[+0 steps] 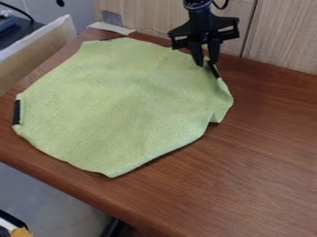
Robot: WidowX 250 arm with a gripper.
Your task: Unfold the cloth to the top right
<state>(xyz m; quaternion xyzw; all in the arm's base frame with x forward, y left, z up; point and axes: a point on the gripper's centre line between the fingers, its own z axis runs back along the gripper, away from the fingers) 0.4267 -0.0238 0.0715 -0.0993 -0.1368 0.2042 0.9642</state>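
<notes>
The black gripper [206, 64] hangs down at the top, right of centre, over the upper right edge of the cloth. The light green cloth [123, 102] lies mostly spread over the left and middle of the table, with an uneven outline. Its right side bends inward in a small fold near the lower right edge. Directly below the gripper, a short black strip [213, 69] lies along the cloth's edge. Another black strip [16, 112] is at the far left edge. Whether the gripper holds any cloth cannot be made out.
The brown wooden table [266, 152] extends to the right of the cloth. A light wood-grain panel [282, 37] stands behind its back edge. At the upper left are a wooden box-like side [37, 51] and a whitish scrap [111, 28] by the table's back corner.
</notes>
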